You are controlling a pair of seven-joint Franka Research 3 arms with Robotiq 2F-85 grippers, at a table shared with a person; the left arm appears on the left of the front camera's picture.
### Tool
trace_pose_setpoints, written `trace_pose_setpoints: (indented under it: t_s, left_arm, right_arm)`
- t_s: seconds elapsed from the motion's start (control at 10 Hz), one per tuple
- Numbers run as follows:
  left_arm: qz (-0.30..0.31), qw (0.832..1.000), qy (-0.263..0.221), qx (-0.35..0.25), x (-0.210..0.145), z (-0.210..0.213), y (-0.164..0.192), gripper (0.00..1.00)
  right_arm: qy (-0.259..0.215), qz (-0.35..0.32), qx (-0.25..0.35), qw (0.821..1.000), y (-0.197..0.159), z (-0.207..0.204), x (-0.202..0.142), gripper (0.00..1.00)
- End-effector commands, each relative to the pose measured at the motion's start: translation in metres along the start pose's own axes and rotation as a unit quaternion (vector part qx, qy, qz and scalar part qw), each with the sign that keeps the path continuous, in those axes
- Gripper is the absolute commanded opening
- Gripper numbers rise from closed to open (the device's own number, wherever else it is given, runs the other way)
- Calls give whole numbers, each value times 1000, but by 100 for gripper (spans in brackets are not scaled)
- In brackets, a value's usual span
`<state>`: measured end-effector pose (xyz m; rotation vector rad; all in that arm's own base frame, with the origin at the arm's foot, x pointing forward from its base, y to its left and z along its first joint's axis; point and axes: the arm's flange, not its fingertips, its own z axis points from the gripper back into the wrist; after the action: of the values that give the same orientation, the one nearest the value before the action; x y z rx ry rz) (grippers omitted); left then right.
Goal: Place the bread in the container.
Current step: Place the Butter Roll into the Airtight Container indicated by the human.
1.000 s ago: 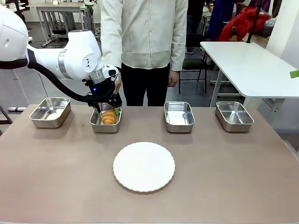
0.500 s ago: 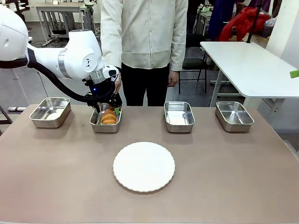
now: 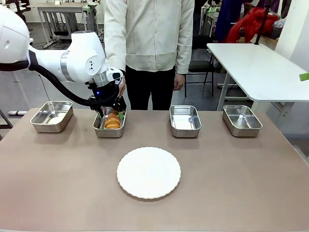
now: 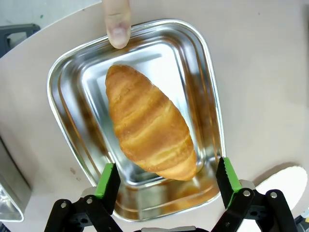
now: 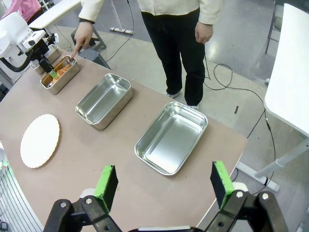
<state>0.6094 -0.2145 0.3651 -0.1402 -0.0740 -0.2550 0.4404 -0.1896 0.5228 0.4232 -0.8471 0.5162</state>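
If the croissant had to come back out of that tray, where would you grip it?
Across the thick middle of the croissant, coming straight down from above. It lies flat and diagonal in the tray, tapered tips near the walls, so the middle leaves room. Turn the jaws across its length; the left gripper already hangs open above it.

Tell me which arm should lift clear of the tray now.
Left. Its gripper hangs open right over the tray, jaws apart around the released croissant. The right gripper sits open far off, past the other trays.
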Motion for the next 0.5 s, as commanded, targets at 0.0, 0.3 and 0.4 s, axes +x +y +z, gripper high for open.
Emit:
trace_pose_setpoints:
  t_s: [0.0, 0.3, 0.4]
  left_arm:
    - [2, 999, -32, 11, -34, 30, -2, 100]
    - [-27, 995, -86, 35, -102, 71, -10, 100]
    - [-36, 994, -96, 47, -126, 77, -12, 100]
  right_arm:
    - [-12, 1, 1, 1000, -1, 0, 2, 100]
    - [-12, 1, 1, 1000, -1, 0, 2, 100]
    - [-12, 1, 1, 1000, -1, 0, 2, 100]
